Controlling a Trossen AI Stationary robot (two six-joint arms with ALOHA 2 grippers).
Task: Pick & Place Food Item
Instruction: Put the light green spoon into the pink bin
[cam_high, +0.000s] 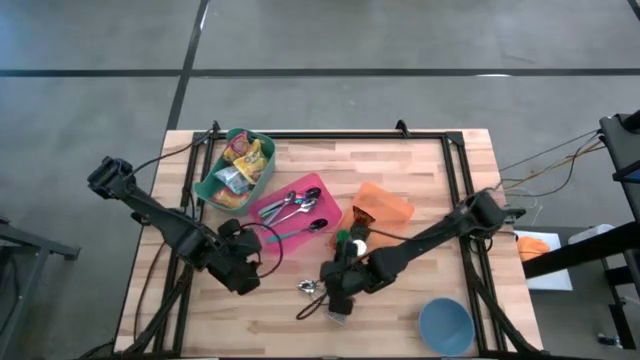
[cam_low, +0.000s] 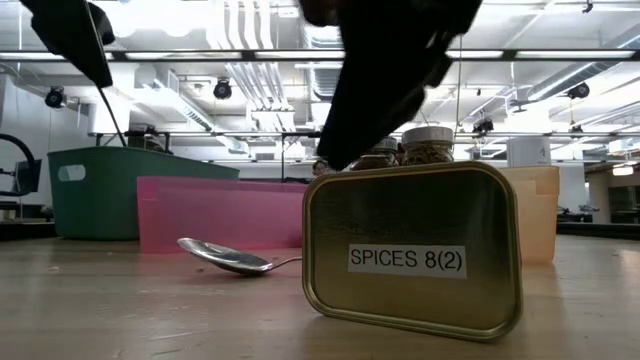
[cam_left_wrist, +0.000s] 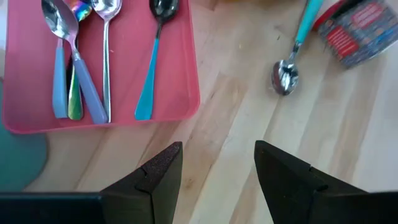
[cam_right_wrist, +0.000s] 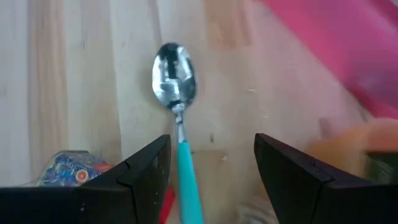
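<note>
A flat tin (cam_low: 410, 250) labelled "SPICES 8(2)" on its gold back stands tilted on one edge near the table's front; its red-and-blue printed face (cam_left_wrist: 354, 34) shows in the left wrist view. Beside it a teal-handled spoon (cam_right_wrist: 175, 71) lies on the wood. My right gripper (cam_right_wrist: 211, 140) hangs open over the spoon, one finger on either side of the handle, the tin (cam_right_wrist: 68, 169) just off to one side. My left gripper (cam_left_wrist: 217, 149) is open over bare wood near the pink tray (cam_high: 312, 183). Food packets fill the green bin (cam_high: 208, 185).
Several spoons lie in the pink tray (cam_left_wrist: 180, 93). An orange container (cam_high: 385, 205) stands right of it, with spice jars (cam_low: 427, 145) in front. A blue bowl (cam_high: 445, 325) sits at the near right. Bare wood lies along the near left edge.
</note>
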